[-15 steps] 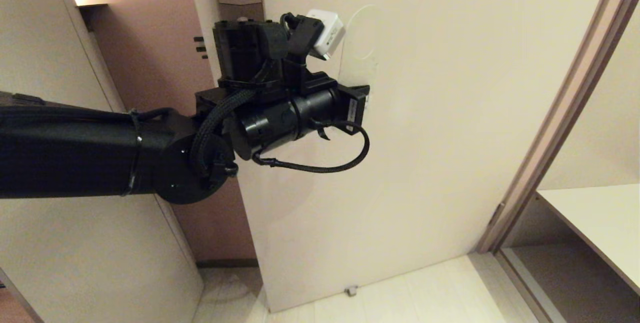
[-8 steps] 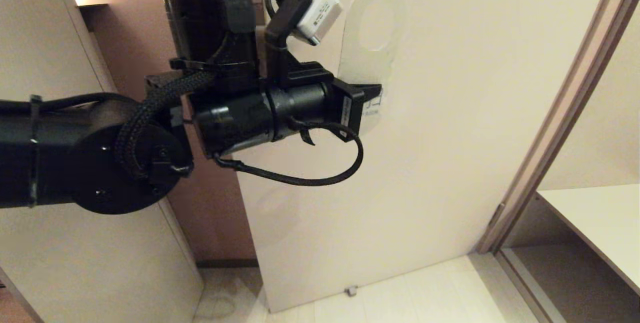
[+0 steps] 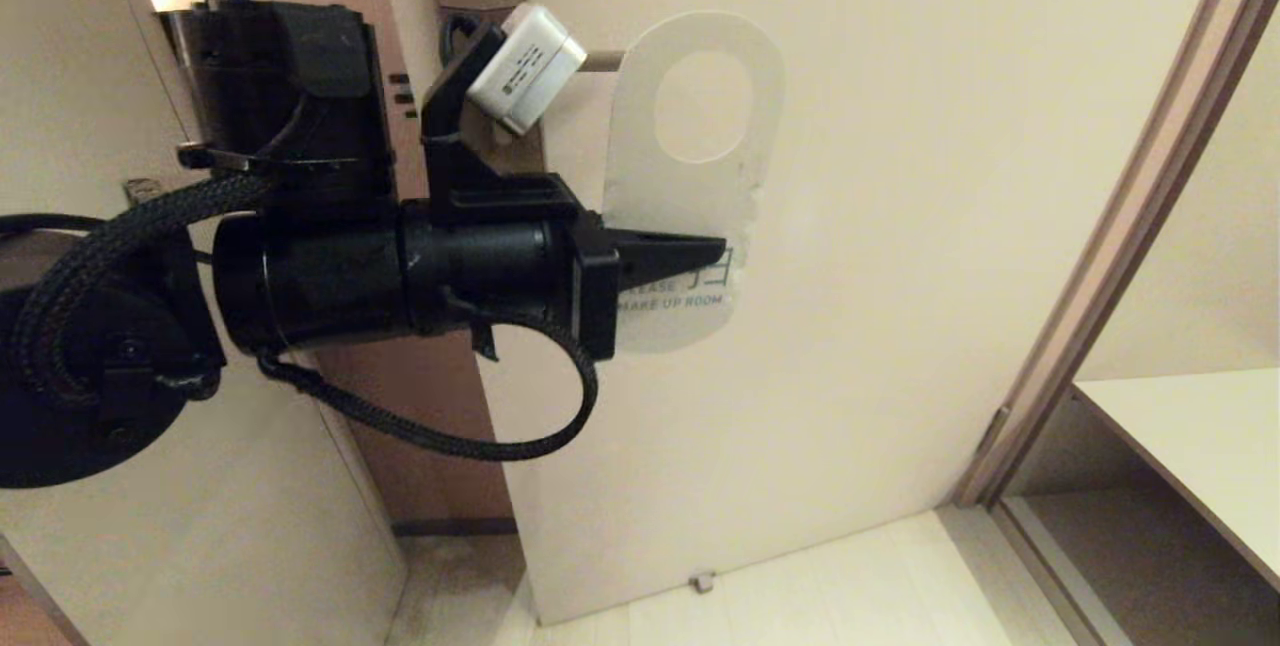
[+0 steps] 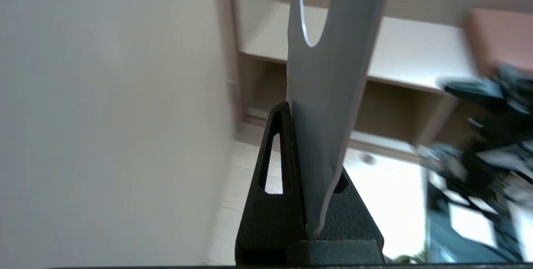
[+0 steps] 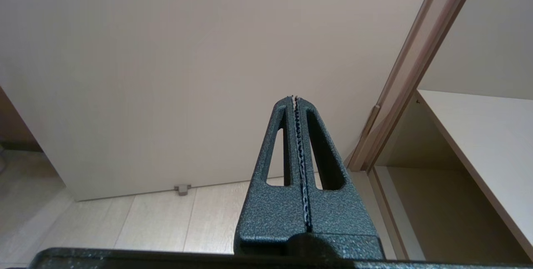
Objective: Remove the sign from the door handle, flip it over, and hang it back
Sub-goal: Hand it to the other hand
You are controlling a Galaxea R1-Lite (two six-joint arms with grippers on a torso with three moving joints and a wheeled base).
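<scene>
The left arm [image 3: 300, 266] fills the near left of the head view, its black wrist and braided cable [image 3: 430, 436] reaching level toward the door, a small white camera block [image 3: 527, 68] mounted on top. At its tip the left gripper [image 3: 700, 251] is clamped on the lower part of the sign [image 3: 690, 186], its dark fingers [image 4: 275, 194] pressed flat against both faces of the card in the left wrist view. The sign is held upright in front of the door [image 3: 880, 226], white face toward the head camera with "MAKE UP ROOM" readable just below the gripper, and its oval hole at the top. The grey face shows in the left wrist view. A short length of the handle [image 3: 600, 60] shows level beside the sign's upper left edge, between the card and the camera block; whether the card touches it cannot be told. The right gripper [image 5: 295, 99] is out of the head view; its own wrist view shows its jaws pressed together on nothing, pointing at the door's lower part, the pale floor [image 5: 166, 215] and a door stop [image 5: 182, 188]. Farther right stand the door frame [image 3: 1120, 226] and a pale shelf [image 3: 1200, 436].
</scene>
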